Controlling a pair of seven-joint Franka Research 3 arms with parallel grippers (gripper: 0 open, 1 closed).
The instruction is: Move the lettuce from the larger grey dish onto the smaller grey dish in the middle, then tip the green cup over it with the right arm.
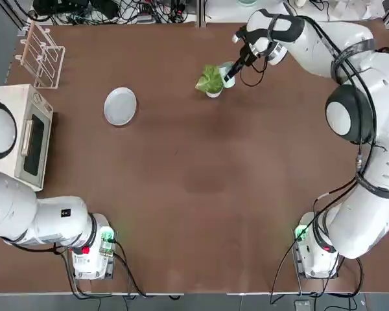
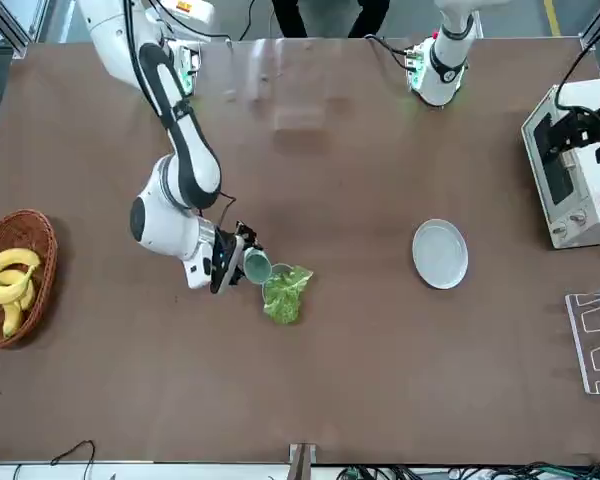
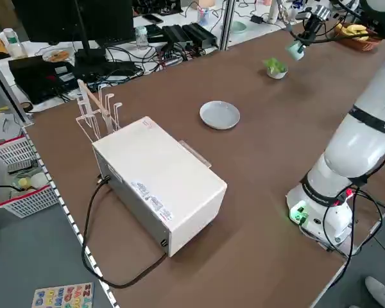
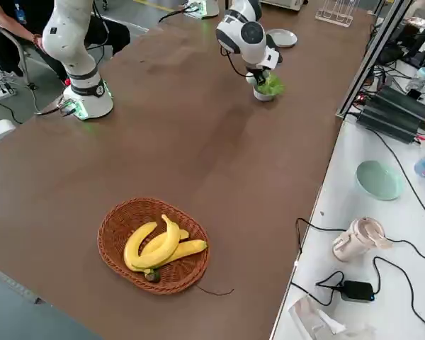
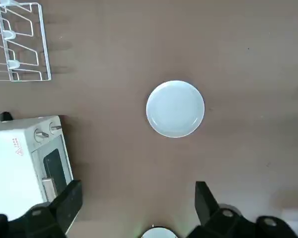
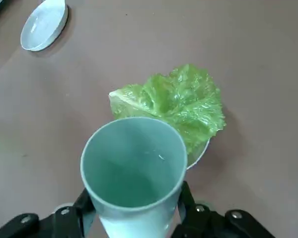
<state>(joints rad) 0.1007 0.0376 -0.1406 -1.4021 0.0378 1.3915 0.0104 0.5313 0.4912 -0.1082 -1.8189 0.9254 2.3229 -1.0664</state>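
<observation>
Two claws for you: your right claw [image 6: 134, 218] grips the green cup [image 6: 133, 171], tilted just above the lettuce [image 6: 181, 104] in the smaller grey dish [image 6: 201, 153]; your left claw [image 5: 136, 208] hangs open above the larger grey dish [image 5: 175, 108]

The white jointed right arm with black joint rings [image 1: 350, 110] reaches far forward and bends inward, its wrist rolled so the dark right gripper [image 2: 242, 262] lies tilted toward level. Its jaws are clamped on the small pale mint-green cup [image 6: 134, 171], held tipped between them, mouth open toward the wrist camera. The white left arm [image 1: 26, 214] is drawn back, its left gripper [image 5: 138, 201] pointing straight down, jaws spread wide and holding nothing.
</observation>
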